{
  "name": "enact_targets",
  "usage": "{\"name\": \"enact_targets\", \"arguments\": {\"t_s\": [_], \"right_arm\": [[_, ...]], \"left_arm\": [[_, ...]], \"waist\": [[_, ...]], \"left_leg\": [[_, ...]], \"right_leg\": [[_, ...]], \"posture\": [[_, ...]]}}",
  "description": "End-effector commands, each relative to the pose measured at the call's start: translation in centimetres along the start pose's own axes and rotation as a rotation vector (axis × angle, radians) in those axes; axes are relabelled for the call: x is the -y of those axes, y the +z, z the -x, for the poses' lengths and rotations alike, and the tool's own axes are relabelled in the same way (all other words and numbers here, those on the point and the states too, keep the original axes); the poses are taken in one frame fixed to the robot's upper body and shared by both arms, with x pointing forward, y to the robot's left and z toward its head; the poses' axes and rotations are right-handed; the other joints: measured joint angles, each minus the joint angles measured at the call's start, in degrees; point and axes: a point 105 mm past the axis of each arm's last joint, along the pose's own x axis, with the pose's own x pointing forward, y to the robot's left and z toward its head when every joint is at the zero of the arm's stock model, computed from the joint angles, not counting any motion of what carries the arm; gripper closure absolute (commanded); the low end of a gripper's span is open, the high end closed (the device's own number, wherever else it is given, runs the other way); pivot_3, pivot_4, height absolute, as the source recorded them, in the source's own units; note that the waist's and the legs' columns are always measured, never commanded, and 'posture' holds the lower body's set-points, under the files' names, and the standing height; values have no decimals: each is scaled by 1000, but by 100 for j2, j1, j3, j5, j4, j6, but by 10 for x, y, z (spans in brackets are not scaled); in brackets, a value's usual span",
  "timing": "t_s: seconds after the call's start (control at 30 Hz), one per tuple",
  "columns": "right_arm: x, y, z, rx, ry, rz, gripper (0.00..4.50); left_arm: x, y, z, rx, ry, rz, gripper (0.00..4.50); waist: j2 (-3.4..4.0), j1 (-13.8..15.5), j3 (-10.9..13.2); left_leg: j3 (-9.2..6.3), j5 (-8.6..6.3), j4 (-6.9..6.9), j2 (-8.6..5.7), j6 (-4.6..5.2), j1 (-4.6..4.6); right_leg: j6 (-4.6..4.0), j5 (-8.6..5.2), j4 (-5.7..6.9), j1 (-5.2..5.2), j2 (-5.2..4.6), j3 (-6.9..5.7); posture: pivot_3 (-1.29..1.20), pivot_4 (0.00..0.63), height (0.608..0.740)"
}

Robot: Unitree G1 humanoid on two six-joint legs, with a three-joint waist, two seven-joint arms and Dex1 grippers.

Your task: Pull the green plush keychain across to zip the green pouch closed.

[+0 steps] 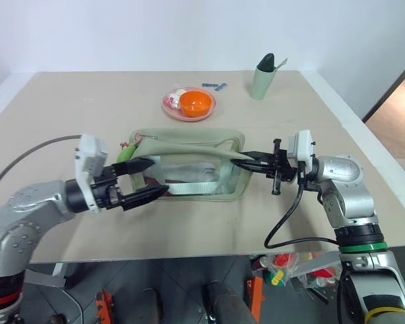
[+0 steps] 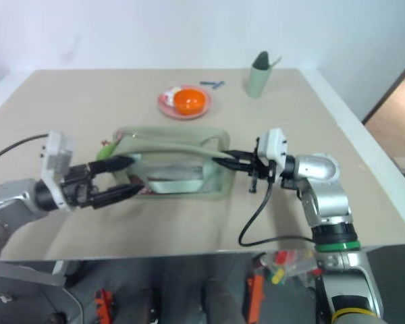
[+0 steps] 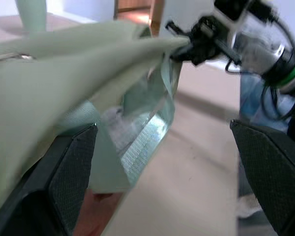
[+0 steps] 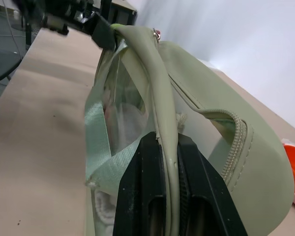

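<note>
A two-armed robot works at a boxy sage-green fabric pouch (image 1: 189,169) with a clear plastic front window, lying in the middle of a beige table (image 1: 67,108).

The right gripper (image 1: 237,161) points level toward the pouch's right end, its two black fingers pinched tight on a fold of the green fabric rim there. The left gripper (image 1: 150,178) sits at the pouch's left end with its fingers spread wide, one finger above the pouch's corner and one below, gripping nothing. The small lime-green fuzzy plush keychain (image 1: 125,152) lies at the pouch's left end, just beside the upper left finger. Farther back on the table stand an orange bowl (image 1: 195,102) on a pink plate (image 1: 170,106) and a pale green cup (image 1: 262,82), well apart from the pouch.
</note>
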Motion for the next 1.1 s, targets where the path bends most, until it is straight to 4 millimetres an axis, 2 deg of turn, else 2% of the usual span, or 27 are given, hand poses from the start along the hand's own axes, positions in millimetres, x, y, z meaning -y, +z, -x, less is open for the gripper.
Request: {"name": "enact_targets", "arguments": {"t_s": [0.03,0.1,0.23,0.33,0.43,0.67,0.9,1.07,1.1], "right_arm": [[-2,3,-2,-2,0,-16,4446],[-2,4,-3,-8,-5,-32,4446],[0,2,-3,-28,-10,-63,4446],[4,7,-5,-20,-37,-120,4446],[5,14,-9,-18,-34,-153,4446],[2,15,-12,-31,-26,-148,4446],[0,12,-11,-40,-40,-144,4446],[-2,10,-10,-54,-43,-140,4446],[-3,10,-9,-57,-45,-137,4500]], "left_arm": [[14,11,19,-21,-6,2,0],[16,11,30,-44,23,-5,0],[6,18,48,1,170,-70,0],[-7,22,57,61,299,-150,0],[-20,19,62,64,414,-247,0],[-35,7,55,86,453,-280,0],[-39,-7,37,123,364,-135,0],[-39,-5,34,141,316,-71,0],[-40,-5,33,142,314,-64,546]], "waist": [[0,-10,0],[0,-2,0],[-1,-2,-1],[-1,-1,-1],[-2,-5,-1],[-4,-4,-3],[-6,-7,-4],[-6,-9,-4],[-6,-8,-4]], "left_leg": [[0,0,-2,1,0,1],[-1,0,-3,1,0,2],[1,0,0,0,-1,5],[3,0,2,-1,-1,11],[7,1,3,-2,-2,15],[8,0,-1,0,-2,11],[6,0,-3,4,-2,10],[4,0,-3,7,-2,9],[2,1,-3,7,-2,9]], "right_leg": [[-4,-2,1,-1,0,0],[-19,-11,1,0,-1,-5],[-28,-13,0,1,-4,-7],[-31,-12,-1,4,-7,-6],[-35,-8,0,5,-8,-4],[-38,-6,-1,1,-4,-4],[-37,-6,-1,0,0,-4],[-36,-5,0,-1,4,-6],[-36,-5,-1,0,4,-7]], "posture": [[0,150,740],[0,150,740],[0,150,740],[0,150,740],[0,150,740],[0,150,740],[0,150,740],[0,150,740],[0,150,740]]}}
